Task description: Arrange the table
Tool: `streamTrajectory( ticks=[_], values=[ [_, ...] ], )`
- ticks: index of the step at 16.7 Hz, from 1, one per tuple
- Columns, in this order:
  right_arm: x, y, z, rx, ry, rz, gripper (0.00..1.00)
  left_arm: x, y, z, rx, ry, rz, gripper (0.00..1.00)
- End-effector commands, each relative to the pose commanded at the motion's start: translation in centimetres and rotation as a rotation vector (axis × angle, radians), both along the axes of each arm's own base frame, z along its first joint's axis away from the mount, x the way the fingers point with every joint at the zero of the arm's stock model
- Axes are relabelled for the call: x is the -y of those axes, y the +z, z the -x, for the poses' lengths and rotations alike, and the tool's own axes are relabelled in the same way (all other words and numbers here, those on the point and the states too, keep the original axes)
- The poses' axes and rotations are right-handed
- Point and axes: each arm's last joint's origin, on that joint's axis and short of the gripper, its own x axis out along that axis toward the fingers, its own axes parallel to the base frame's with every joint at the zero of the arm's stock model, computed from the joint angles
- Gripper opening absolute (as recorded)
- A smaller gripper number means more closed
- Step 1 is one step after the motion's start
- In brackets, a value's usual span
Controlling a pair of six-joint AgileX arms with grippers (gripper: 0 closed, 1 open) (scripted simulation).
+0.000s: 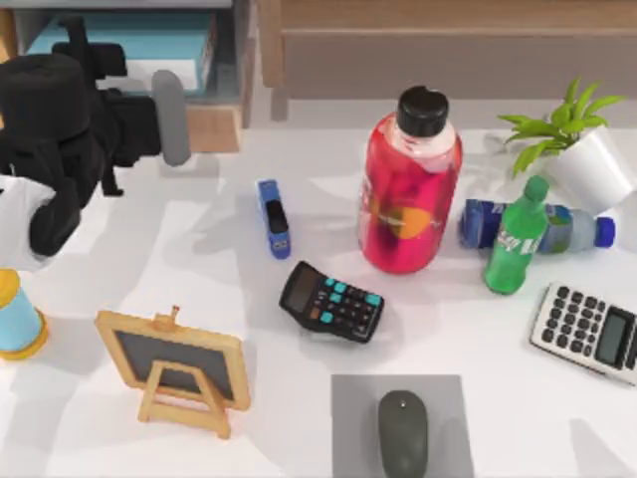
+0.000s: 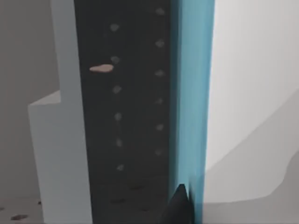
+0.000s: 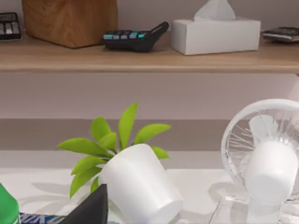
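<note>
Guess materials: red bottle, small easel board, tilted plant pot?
Red bottle: looks like clear glossy plastic, red liquid showing through, black cap. Easel board: light wood frame and legs, matte dark slate-like panel. Plant pot: smooth white, ceramic or plastic; can't tell which.

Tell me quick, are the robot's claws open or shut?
Left claw: by the shelf, can't tell.
Right claw: near the plant pot, can't tell.

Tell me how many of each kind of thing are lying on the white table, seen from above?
Bottles: 3, red, green, blue
Calculators: 2, black, white
Stapler: 1
Potted plant: 1
Small chalkboard easel: 1
Mouse: 1
Grey mat: 1
Blue-and-yellow item at the left edge: 1
Total: 11
</note>
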Motion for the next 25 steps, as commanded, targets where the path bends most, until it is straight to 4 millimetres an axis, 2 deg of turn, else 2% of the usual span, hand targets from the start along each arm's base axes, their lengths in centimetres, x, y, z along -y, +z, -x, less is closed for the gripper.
streamTrajectory(
  ticks=[8,18,20,25],
  values=[
    [0.0,0.0,0.0,0.0,0.0,0.0,1.0,0.0,0.0,0.0,0.0,0.0,0.0,0.98],
    [0.0,0.0,0.0,0.0,0.0,0.0,1.0,0.0,0.0,0.1,0.002,-0.001,0.002,1.0],
    [0.0,0.0,0.0,0.0,0.0,0.0,1.0,0.0,0.5,0.9,0.014,0.001,0.009,1.0],
    [0.0,0.0,0.0,0.0,0.0,0.0,1.0,-0.1,0.0,3.7,-0.003,0.002,0.003,1.0]
  ],
)
